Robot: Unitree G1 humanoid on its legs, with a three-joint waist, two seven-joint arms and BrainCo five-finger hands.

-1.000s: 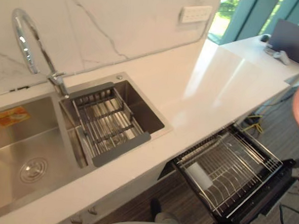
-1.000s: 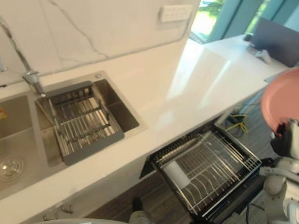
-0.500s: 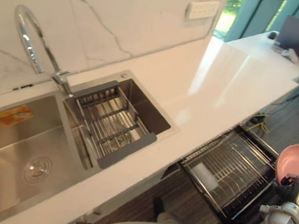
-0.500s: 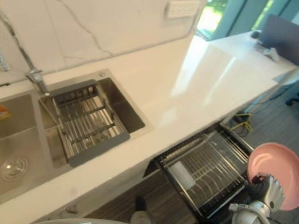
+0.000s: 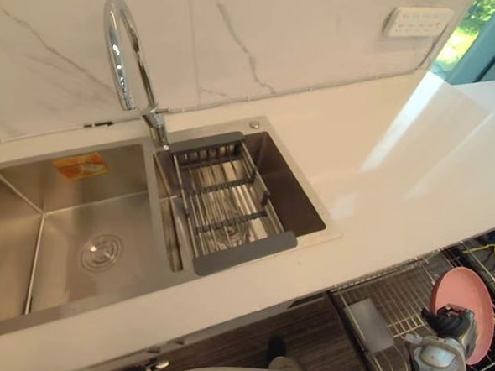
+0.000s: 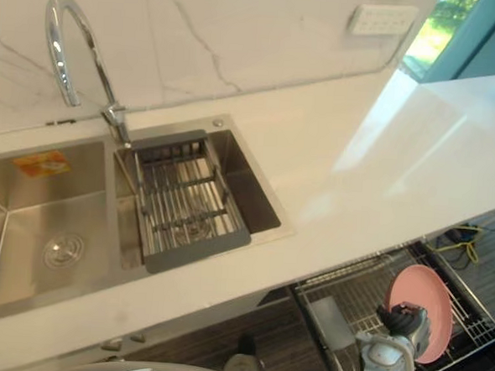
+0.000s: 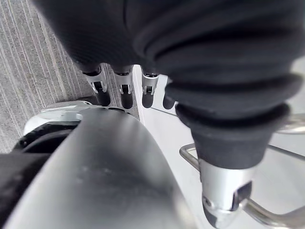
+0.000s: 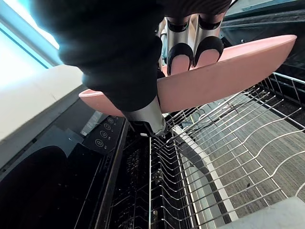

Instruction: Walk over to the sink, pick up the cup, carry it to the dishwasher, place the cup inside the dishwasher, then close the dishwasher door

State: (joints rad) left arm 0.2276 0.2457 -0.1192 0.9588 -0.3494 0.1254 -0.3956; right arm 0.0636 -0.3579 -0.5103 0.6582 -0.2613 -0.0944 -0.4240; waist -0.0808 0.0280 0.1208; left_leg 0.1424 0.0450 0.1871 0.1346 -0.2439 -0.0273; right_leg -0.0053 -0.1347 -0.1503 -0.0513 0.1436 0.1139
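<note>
A chrome faucet (image 5: 157,126) stands just beside a grey-rimmed drain rack (image 5: 229,205).

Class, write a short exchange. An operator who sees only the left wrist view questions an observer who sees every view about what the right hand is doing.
Operator: Is the right hand holding anything?
Observer: Yes, the right hand has its fingers curled over the rim of a pink plate.
Operator: Where is that plate?
Observer: It is above the wires of the pulled-out dishwasher rack, not yet set down.
</note>
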